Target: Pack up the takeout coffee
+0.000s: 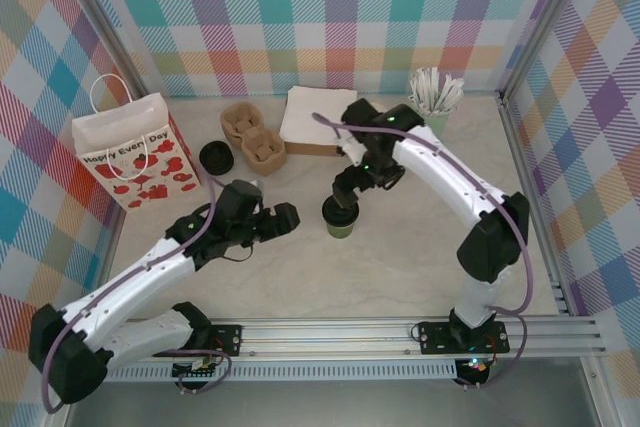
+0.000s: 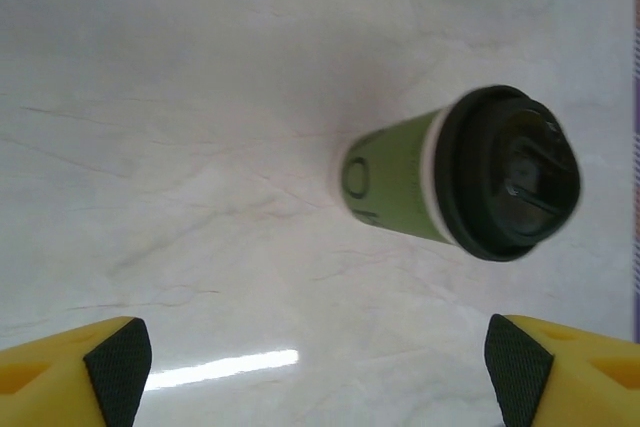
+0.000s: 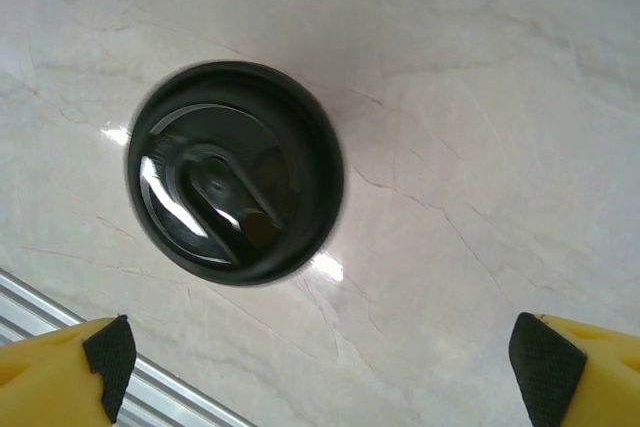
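Marble-look counter [image 1: 400, 277], plaid walls behind. Lidded takeout coffee [image 1: 340, 219] stood upright mid-counter. Left tool [image 2: 320, 365] aimed at cup, right tool [image 3: 328, 362] hung above lid; both spread wide, nothing gripped. Step judged: pre-grasp. Next: cup to be clasped, carried to paper bag [image 1: 130, 152].

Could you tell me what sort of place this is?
Probably a staged coffee-counter test cell: a lidded cup, cardboard cup carriers and a paper bag sit on a table between plaid walls.

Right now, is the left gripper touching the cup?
Apart. In the left wrist view, bare table separates the cup from the left gripper, whose fingers stand open.
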Tool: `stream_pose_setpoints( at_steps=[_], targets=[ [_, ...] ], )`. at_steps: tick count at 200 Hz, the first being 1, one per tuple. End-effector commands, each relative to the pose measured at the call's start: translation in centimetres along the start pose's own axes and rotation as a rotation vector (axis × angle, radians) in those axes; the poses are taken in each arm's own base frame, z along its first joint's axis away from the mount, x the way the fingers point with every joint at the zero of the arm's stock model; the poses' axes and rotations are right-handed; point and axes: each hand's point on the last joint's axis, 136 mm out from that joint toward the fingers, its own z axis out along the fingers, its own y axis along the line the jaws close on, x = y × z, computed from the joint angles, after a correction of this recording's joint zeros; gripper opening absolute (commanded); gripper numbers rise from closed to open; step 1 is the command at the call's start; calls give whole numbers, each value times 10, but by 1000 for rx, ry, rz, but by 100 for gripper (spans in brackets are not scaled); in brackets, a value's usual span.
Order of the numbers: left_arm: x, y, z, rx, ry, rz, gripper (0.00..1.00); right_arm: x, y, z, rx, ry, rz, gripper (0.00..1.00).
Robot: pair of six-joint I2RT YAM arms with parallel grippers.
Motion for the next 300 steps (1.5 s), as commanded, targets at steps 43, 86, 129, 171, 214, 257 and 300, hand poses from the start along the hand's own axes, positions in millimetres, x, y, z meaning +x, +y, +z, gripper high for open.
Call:
stream_pose_setpoints(
  at_steps=[43,86,129,171,214,257,300],
  targets=[
    [-13,-70,42,193,140,-33,86,-7,6,20,-213,-9,194,88],
    [-14,-60,67,129,150,-69,81,-15,1,34,-201,3,253,81],
    [-12,-64,82,148,175,-78,78,-20,-2,44,-193,23,284,72],
    [-10,-63,94,131,197,-80,78,-19,-4,53,-186,51,297,63],
    [-3,-60,101,111,228,-76,74,-15,-5,59,-180,81,298,57],
    [7,-50,101,72,259,-74,68,-10,-4,62,-183,104,297,55],
    [12,-46,97,59,267,-72,67,-4,-4,66,-181,134,297,51]
  ],
)
